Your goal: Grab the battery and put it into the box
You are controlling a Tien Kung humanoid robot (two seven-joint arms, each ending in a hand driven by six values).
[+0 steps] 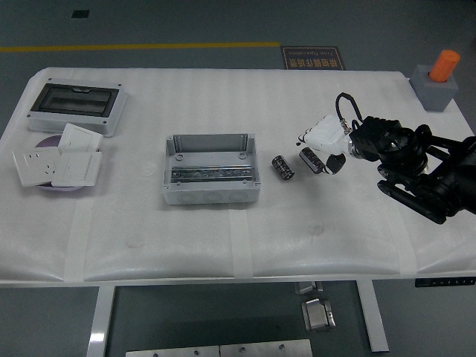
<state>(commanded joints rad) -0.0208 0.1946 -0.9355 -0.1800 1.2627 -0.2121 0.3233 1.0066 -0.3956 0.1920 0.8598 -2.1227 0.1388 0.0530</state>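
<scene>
Two short black cylindrical batteries lie on the white table right of the box: one [282, 165] nearer the box, the other [311, 160] just under my right hand. My right hand [321, 147], white-palmed with black fingers, reaches in from the right. Its fingers are spread around the right battery, with the thumb [336, 161] on the battery's right side; I see no firm grasp. The open grey box [175, 195] stands at the table's middle, with a metal rail inside. My left arm is out of view.
A grey enclosure with a dark window [74, 106] stands at the far left. White socket plates [56, 160] are stacked on a purple dish in front of it. An orange cylinder on a grey block [439, 78] stands at the far right corner.
</scene>
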